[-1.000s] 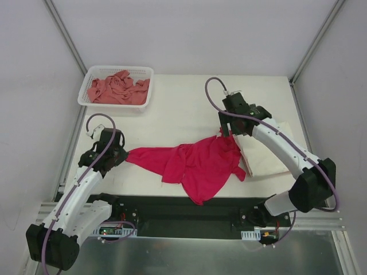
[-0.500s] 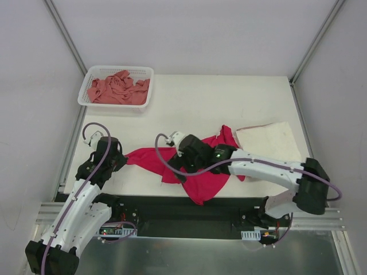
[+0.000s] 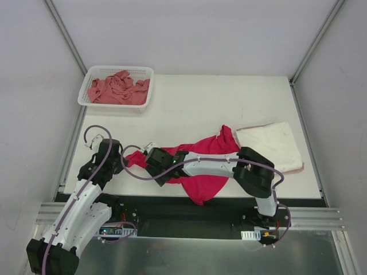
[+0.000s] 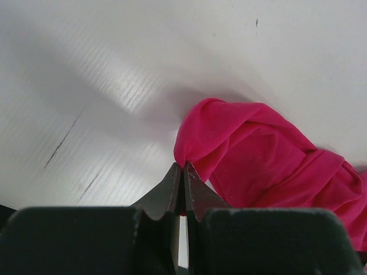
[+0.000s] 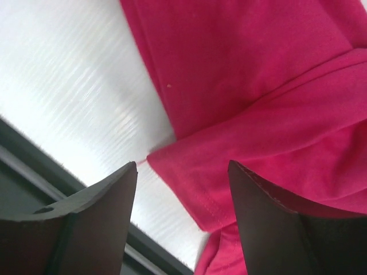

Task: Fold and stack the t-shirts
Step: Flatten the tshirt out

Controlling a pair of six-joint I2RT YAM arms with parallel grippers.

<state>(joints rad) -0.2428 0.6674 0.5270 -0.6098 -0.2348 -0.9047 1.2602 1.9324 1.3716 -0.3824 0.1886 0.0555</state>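
Observation:
The magenta-red t-shirt [image 3: 209, 157] lies crumpled across the front middle of the table. My left gripper [image 3: 117, 158] is shut on its left corner [image 4: 229, 143], pinching a fold between the fingertips [image 4: 183, 172]. My right gripper [image 3: 162, 172] is open, its jaws wide apart just above a hemmed corner of the same shirt [image 5: 189, 189] near the table's front edge. The cream-white t-shirt [image 3: 272, 146] lies folded at the right. The salmon-pink t-shirt [image 3: 117, 89] is bunched in the basket.
The white mesh basket [image 3: 92, 74] stands at the back left. The table's dark front edge [image 5: 34, 172] lies just under my right gripper. The right arm reaches far leftwards across the shirt.
My right gripper has swept from the magenta shirt's back right corner, across the shirt, down to its front left corner. My left gripper has stayed shut on the left corner.

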